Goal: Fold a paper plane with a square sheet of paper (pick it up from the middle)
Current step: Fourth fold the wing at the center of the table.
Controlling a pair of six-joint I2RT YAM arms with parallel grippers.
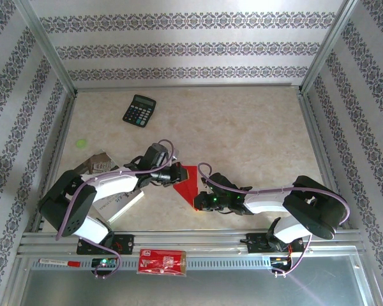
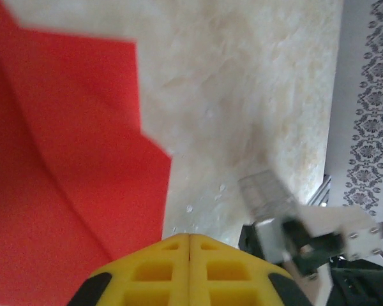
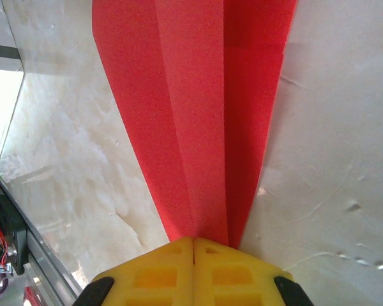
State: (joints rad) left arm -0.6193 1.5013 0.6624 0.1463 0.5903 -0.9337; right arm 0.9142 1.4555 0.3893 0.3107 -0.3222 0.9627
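Red paper, the part-folded paper plane [image 1: 189,182], is laid flat mid-table [image 1: 242,127] between both arms. The right gripper [image 3: 193,245] is pressed together at its narrow end, likely to anchor it. The left gripper [image 2: 189,242], likewise pressed together, is moving above the paper near its wide edge, likely for creasing

one folded sheet of thin bright red paper [image 1: 187,182]. one black rectangular calculator [image 1: 139,110]. one red printed rectangular packet [image 1: 161,262]. one white printed booklet [image 1: 124,203]. one small round green spot [image 1: 82,143]. two yellow-fingered grippers: left gripper [image 2: 189,239], right gripper [image 3: 193,242].
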